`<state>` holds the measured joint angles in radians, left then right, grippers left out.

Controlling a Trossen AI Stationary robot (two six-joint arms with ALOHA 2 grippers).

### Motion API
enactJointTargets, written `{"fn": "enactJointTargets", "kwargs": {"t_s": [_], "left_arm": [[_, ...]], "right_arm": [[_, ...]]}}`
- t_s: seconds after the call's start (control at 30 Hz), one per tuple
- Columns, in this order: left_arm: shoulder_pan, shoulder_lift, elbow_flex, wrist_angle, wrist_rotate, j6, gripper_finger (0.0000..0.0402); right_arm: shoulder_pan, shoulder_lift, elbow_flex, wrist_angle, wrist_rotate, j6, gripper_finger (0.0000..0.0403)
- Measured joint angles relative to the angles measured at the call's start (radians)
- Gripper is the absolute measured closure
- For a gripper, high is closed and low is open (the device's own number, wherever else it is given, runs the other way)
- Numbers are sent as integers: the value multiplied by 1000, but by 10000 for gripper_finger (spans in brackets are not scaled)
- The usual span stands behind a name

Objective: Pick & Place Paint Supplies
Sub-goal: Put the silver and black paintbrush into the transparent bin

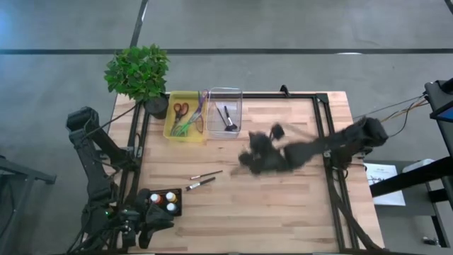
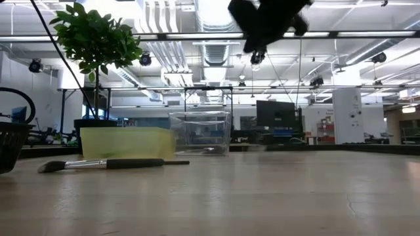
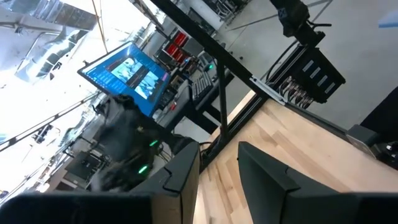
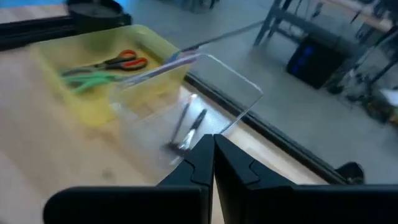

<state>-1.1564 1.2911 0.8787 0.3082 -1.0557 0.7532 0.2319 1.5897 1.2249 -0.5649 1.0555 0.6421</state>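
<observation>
Right pincer (image 4: pixel 213 163) fingers pressed together, nothing between them, raised above the bench (image 1: pixel 283 198) just beside the clear plastic bin (image 1: pixel 225 112), on the side away from the yellow bin (image 1: pixel 185 117). Clear bin holds two dark-handled paintbrushes (image 1: pixel 228 118). Yellow bin touches the clear bin, on its potted plant (image 1: pixel 139 74) side; inside are orange-handled scissors (image 1: pixel 180 109) and green-handled scissors (image 1: pixel 185 127), plus something purple I can't make out. Two more paintbrushes (image 1: pixel 202 179) lie loose on the bench, near the clear bin toward the front edge, one just beside the other. Left pincer (image 3: pixel 219 180) parked at the front left corner, well apart from the clear bin, fingers partly apart and holding nothing. Just beside it a black holder with paint bottles (image 1: pixel 164 201), white caps showing.
</observation>
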Motion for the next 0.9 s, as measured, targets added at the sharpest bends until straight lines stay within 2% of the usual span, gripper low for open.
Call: {"fn": "enactJointTargets", "kwargs": {"t_s": [0.13, 0.2, 0.27, 0.4, 0.53, 0.9], "left_arm": [[0, 0, 0, -2, -7, 1, 285], [0, 0, 0, -1, -11, 0, 285], [0, 0, 0, 0, -16, 0, 285], [1, 0, 0, -4, -27, 0, 285], [1, 0, 0, -9, -29, 5, 285], [0, 0, 0, -8, -29, -10, 285]], "right_arm": [[-213, -77, -95, 344, -247, -291, 396], [-311, -93, -124, 452, -401, -325, 396], [-387, -94, -149, 470, -495, -323, 396], [-433, -94, -200, 487, -511, -313, 396], [-416, -95, -242, 494, -543, -301, 395], [-400, -111, -253, 493, -533, -294, 395]]}}
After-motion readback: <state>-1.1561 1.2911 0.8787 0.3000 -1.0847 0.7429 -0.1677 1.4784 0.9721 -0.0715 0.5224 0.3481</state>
